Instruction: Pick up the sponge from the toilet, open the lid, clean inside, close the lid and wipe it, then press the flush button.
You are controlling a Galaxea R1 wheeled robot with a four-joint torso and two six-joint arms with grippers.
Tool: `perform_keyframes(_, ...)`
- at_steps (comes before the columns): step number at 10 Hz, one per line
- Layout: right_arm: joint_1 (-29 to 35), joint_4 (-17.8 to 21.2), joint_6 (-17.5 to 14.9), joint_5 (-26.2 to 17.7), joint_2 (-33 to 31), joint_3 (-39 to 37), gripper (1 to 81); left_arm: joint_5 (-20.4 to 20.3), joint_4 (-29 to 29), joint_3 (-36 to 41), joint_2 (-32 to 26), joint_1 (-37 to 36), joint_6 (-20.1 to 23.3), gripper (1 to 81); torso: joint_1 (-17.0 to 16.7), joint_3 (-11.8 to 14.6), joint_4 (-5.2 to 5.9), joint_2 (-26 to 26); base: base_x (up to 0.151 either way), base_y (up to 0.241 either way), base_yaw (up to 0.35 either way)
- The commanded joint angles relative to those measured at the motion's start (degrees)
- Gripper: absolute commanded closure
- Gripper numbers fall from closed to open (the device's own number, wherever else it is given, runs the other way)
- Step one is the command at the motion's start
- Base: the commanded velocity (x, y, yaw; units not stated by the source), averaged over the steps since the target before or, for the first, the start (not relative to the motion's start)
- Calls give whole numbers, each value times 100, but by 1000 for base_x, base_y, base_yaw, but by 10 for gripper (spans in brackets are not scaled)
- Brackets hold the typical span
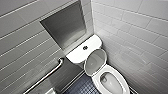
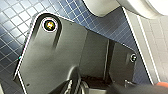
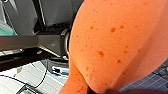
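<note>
Now the lid (image 1: 95, 61) stands raised; the sponge (image 3: 112, 42) shows creased, pinched

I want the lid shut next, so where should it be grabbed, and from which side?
Take the lid by its free top rim, the edge farthest from the hinge. It stands raised in front of the cistern, its concave underside facing the bowl. It is probably best to come from the front, over the bowl, and draw that rim forward and down.
</note>
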Motion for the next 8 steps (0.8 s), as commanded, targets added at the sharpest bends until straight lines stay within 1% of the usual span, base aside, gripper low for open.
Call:
perform_keyframes(1, -176, -195, -21, -325, 86, 44, 811, 339, -126, 252, -208, -318, -26, 10, 2, 564, 0, 0, 0, 0, 0)
perform_keyframes(2, -220, -204, -21, -325, 122, -8, 811, 330, -188, 340, -269, -405, -52, 10, -13, 177, 0, 19, 0, 0, 0)
perform_keyframes(3, -220, -327, -56, -325, 219, -123, 811, 338, -356, 394, -314, -511, -176, 10, -22, 374, -2, 24, 0, 0, 0)
perform_keyframes(4, -237, -354, -65, -325, 410, -384, 811, 356, -417, 368, -296, -511, -220, 10, -33, 485, -2, 22, 0, 0, 0)
perform_keyframes(6, -352, -389, -74, -422, 920, -912, 811, 400, -417, 105, -156, -476, -220, 10, -37, 555, -2, 24, 0, 0, 0)
perform_keyframes(7, -448, -372, -82, -325, 1103, -1217, 811, 400, -408, -104, -51, -423, -220, 10, -40, 544, -2, 24, 0, 0, 0)
perform_keyframes(8, -571, -337, -273, -325, 1298, -1501, 811, 400, -408, -344, 55, -397, -220, 10, -40, 544, -2, 24, 0, 0, 0)
